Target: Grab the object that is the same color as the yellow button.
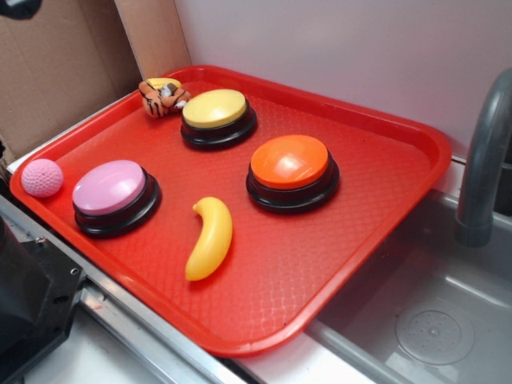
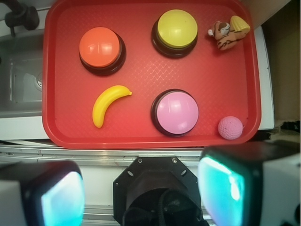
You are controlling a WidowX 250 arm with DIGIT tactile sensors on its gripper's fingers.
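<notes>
the yellow banana (image 1: pixel 210 238) lies flat on the red tray (image 1: pixel 384 200), between the pink button (image 1: pixel 114 196) and the orange button (image 1: pixel 291 170), touching neither. the yellow button (image 1: pixel 217 116) stands beyond the banana, near the tiger toy (image 1: pixel 162 96). the pink ball (image 1: pixel 42 177) rests beside the pink button. the gripper (image 2: pixel 141 190) hangs off the tray, its two fingers (image 2: pixel 59 195) wide apart and empty.

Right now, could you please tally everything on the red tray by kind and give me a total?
Push-buttons: 3, the yellow button, orange button, pink button
Toy banana: 1
Tiger toy: 1
Pink ball: 1
Total: 6 on the red tray
</notes>
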